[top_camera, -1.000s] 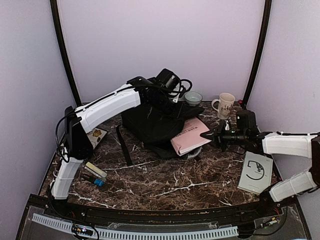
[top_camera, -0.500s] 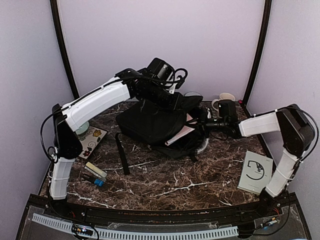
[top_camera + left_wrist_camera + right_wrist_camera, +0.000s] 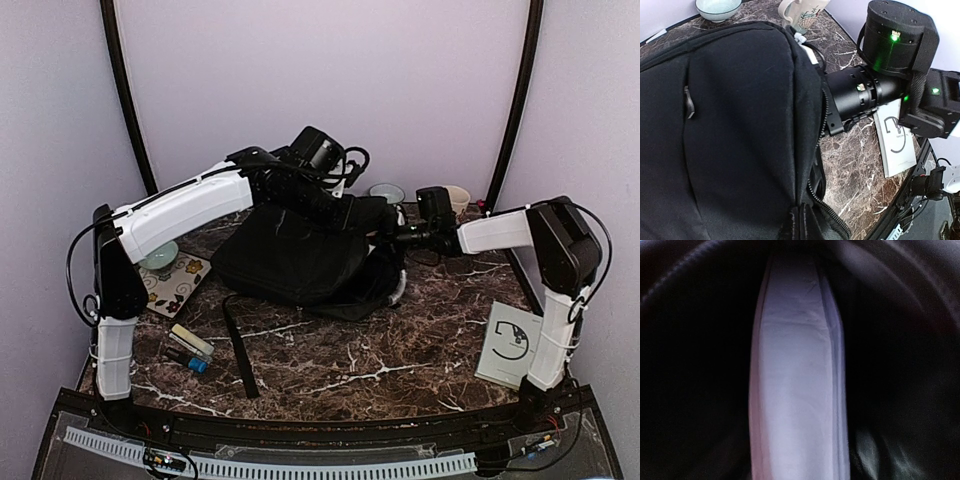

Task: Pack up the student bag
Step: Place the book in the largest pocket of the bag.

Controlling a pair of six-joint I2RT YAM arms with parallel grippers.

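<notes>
The student bag (image 3: pixel 285 262), big and black, lies in the middle of the marble table; its front panel fills the left wrist view (image 3: pixel 740 125). My left gripper (image 3: pixel 372 213) reaches over it from the left and is shut on the fabric at the bag's zipped rim (image 3: pixel 802 222), holding the mouth up. My right arm's wrist (image 3: pixel 432 215) points left, and its gripper end is buried in the bag's opening (image 3: pixel 860 92), fingers hidden. The right wrist view is dark inside the bag, with a pale pink book (image 3: pixel 797 390) seen edge-on straight ahead.
A mug (image 3: pixel 458 197) and a teal bowl (image 3: pixel 386 192) stand behind the bag. A white booklet (image 3: pixel 512 343) lies at the right front. At the left are a bowl (image 3: pixel 160 255), a patterned card (image 3: pixel 180 285) and small markers (image 3: pixel 190 345). A strap (image 3: pixel 238 340) trails forward.
My right arm has swung left and pushed the pink book deeper into the bag. The left gripper has kept the rim raised, and the bag has slid slightly left.
</notes>
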